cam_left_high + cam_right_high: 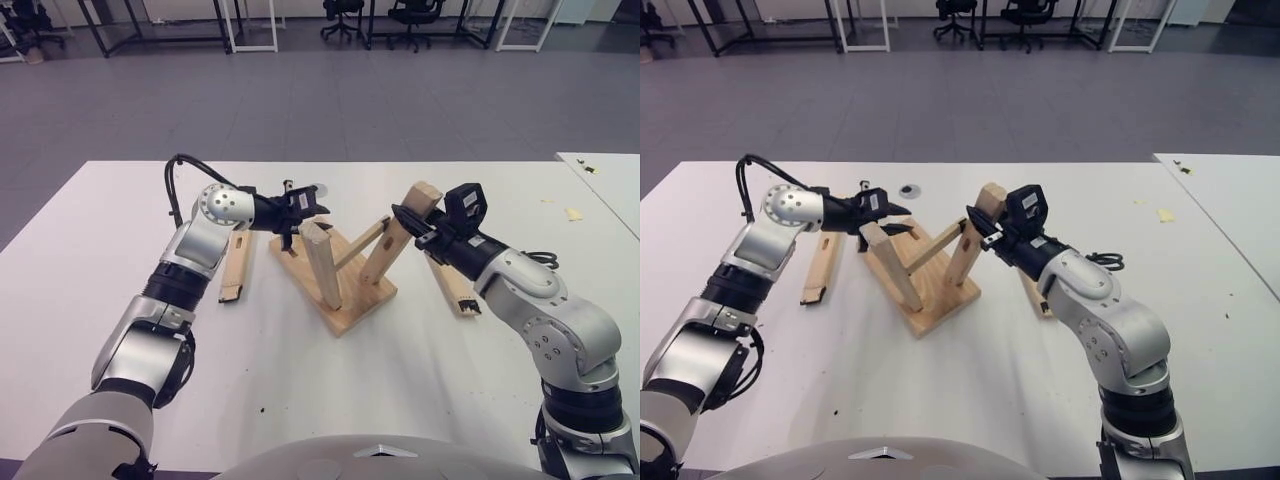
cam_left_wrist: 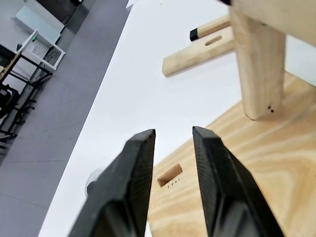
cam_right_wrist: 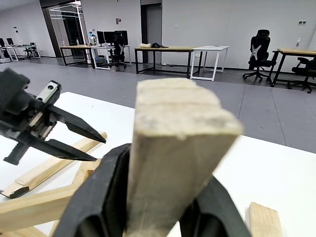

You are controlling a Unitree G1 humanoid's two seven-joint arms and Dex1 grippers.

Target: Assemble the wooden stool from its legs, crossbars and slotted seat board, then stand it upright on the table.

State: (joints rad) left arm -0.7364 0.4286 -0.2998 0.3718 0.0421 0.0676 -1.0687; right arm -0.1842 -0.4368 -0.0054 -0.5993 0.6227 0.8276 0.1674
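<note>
Fingers (image 3: 101, 195) of my right gripper (image 1: 412, 218) clamp the upper end of a tilted leg (image 1: 393, 250), whose foot meets the seat board (image 1: 350, 305). Fingers (image 2: 133, 168) of my left gripper (image 2: 173, 136) stand slightly parted and empty, well above the board. The board lies flat on the worktop (image 1: 400, 390) and carries a second leg (image 1: 322, 262) and a crossbar (image 1: 362, 240). A loose leg (image 1: 236, 268) lies beside it.
</note>
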